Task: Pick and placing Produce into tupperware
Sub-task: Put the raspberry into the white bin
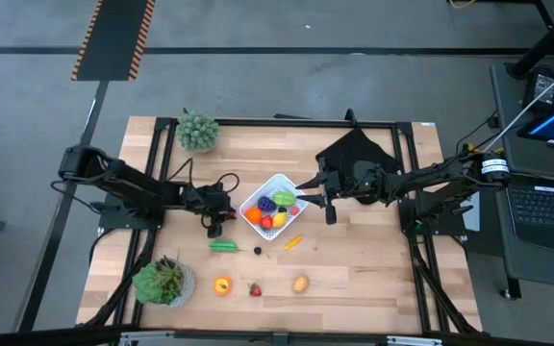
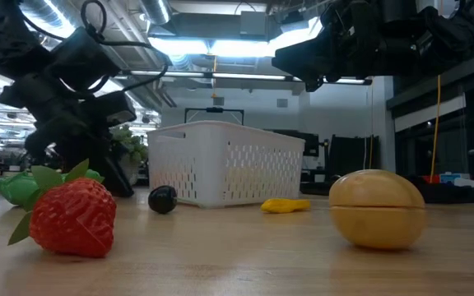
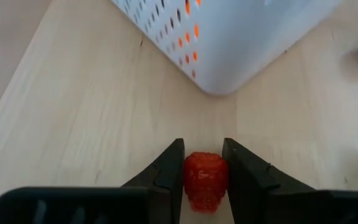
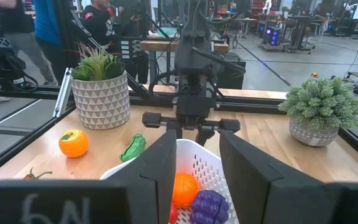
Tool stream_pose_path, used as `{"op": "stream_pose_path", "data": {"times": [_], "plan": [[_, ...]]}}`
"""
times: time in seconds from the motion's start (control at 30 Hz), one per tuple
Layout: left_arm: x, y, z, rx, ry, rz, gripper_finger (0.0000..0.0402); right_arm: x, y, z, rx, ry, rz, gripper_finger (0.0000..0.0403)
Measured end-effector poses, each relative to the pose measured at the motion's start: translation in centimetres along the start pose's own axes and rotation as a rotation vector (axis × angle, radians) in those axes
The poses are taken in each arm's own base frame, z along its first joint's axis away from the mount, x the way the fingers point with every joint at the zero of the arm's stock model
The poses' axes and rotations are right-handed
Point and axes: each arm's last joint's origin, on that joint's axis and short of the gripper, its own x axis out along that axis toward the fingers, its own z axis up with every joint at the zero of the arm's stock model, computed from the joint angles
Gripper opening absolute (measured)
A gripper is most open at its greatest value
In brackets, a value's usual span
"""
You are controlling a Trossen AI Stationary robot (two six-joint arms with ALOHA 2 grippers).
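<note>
Lying across pale wood tabletop (image 1: 354,269), black cloth (image 1: 354,149) beneath workshop lights.

— Was there any writing to read in these views?

— Hardly any. In the right wrist view, a few pale marks stood on the dark bar (image 4: 48,202) at the near edge of that arm's own mount; they looked like a "6" and an "N", but I couldn't be sure.

— Any brand or label on the white container (image 1: 269,185), or on the table (image 1: 354,269)?

— None that could be read.
</note>
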Motion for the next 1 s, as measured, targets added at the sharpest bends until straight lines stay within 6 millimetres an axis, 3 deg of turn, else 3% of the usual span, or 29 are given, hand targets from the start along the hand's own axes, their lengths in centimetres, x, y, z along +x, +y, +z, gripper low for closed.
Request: {"op": "stream_pose_path", "data": {"times": [0.23,0.7,1.0], "plan": [[-2.1,0.3,0.5,0.011,-0.017,0.04,0.0084,0.0,0.0,0.0,0.002,0.0,0.0,0.0127],[-5.8,0.1,3.0,0.059,-0.287,0.025,0.0083,0.0,0.0,0.0,0.002,0.0,0.0,0.0127],[-7.1,0.1,3.8,0.075,-0.399,0.02,0.0083,0.0,0.0,0.0,0.0,0.0,0.0,0.0126]]}}
